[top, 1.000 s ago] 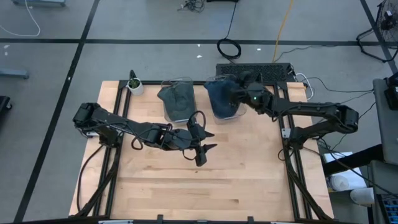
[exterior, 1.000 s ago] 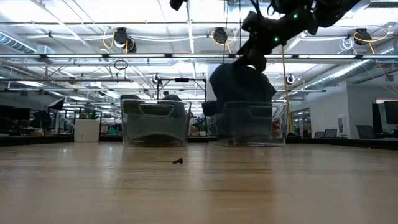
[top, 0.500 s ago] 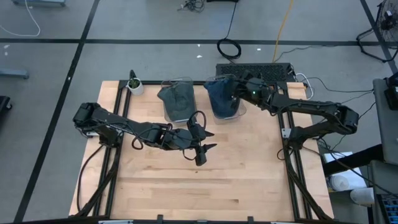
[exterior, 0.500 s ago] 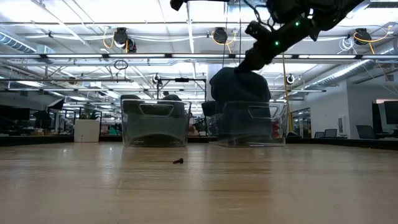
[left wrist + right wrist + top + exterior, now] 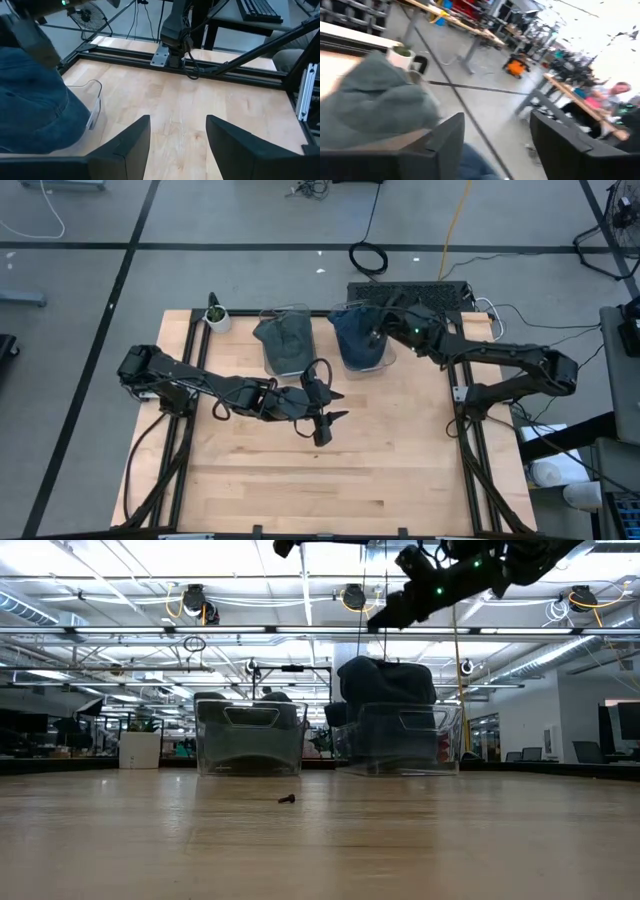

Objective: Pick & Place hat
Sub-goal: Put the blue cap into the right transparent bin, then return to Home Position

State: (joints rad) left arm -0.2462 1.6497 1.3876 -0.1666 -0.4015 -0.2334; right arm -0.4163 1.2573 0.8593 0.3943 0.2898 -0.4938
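Hats: two; one blue hat [image 5: 352, 340] beneath the right gripper [image 5: 377, 332], one grey hat [image 5: 282, 340] just beyond the left gripper [image 5: 327, 406]; clear bins: two, a right bin [image 5: 402, 740] under the right gripper and a left bin [image 5: 250, 738] beside it; potted plant [image 5: 216, 314]: one; small dark screw [image 5: 286, 799]: one; arms: two, each gripper with fingers spread; wooden surface [image 5: 390, 450]: one; keyboard [image 5: 440, 296]: one.

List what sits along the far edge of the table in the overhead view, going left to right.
Small potted plant → clear bin holding a grey hat → clear bin holding a blue hat → right claw, open just above that blue hat.
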